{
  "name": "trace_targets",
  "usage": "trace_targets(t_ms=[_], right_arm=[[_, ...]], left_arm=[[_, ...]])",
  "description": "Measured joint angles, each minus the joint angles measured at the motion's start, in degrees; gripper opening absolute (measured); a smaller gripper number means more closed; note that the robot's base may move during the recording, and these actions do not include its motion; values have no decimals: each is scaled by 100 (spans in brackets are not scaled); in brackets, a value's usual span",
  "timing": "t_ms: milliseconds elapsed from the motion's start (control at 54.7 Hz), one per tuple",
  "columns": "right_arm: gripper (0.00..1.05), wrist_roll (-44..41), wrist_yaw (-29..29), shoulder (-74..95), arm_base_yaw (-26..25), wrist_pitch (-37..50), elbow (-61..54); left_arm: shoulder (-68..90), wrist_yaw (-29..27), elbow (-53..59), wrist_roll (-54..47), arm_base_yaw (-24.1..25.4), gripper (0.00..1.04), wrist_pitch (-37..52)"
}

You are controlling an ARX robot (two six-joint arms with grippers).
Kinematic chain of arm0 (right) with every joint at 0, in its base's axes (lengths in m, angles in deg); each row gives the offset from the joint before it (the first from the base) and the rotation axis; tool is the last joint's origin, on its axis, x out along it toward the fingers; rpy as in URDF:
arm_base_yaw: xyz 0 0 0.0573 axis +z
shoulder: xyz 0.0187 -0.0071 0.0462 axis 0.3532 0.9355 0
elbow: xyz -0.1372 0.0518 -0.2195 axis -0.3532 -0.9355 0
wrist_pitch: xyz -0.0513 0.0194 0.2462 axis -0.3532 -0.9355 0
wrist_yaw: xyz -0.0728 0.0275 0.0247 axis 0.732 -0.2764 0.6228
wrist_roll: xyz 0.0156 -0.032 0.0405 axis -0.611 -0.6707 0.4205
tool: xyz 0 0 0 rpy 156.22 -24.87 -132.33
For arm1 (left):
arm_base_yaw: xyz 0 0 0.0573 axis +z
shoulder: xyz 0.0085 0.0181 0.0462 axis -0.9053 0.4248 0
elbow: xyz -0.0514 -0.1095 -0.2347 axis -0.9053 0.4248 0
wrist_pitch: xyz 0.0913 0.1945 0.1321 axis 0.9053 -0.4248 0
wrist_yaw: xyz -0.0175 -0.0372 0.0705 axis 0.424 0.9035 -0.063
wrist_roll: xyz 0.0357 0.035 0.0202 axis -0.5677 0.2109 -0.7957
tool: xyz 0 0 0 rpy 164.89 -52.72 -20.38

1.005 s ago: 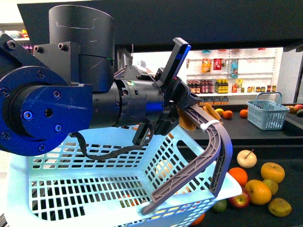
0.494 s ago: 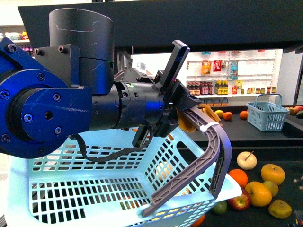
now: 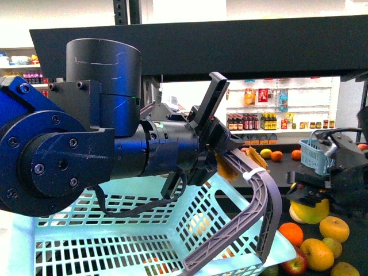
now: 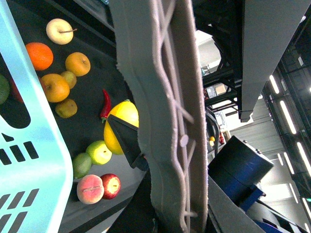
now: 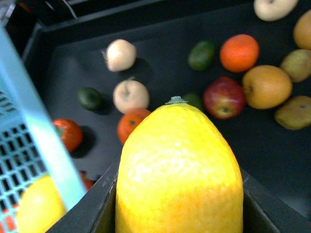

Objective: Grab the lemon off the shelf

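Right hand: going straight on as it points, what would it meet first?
Beyond the yellow lemon it grips, the right hand aims at the black shelf tray, probably the green fruit beside the red apple; depth unclear.

Bright store lighting throughout; near objects blurred, distant ceiling lights glaring.

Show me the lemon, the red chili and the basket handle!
lemon (image 5: 180,170), right wrist view, middle of its peel.
chili (image 4: 105,106), left wrist view, its middle.
handle (image 3: 267,192), front view, the bend.
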Motion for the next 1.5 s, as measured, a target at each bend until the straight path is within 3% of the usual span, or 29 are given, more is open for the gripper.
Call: trace_targets(t_ms=[183, 567, 786, 896, 1097, 1280, 1499], right_arm=[[50, 391, 20, -9, 468, -39, 0], [50, 608, 50, -9, 960, 66, -28], [83, 708, 4, -9, 1038, 92, -59], [98, 721, 26, -9, 1001, 107, -98], [97, 507, 424, -321, 656, 350, -363], [97, -505, 887, -1552, 151, 951, -1036], [97, -1386, 815, -3648, -72, 955, -2564]], left_arm=[[0, 0, 0, 0, 0, 11, 0], [0, 2, 0, 0, 0, 11, 0], [0, 4, 0, 2, 0, 11, 0], [2, 2, 0, 9, -2, 11, -4], [2, -7, 0, 7, 0, 11, -4], [2, -4, 0, 7, 0, 11, -4], [2, 9, 0, 15, -2, 11, -4]])
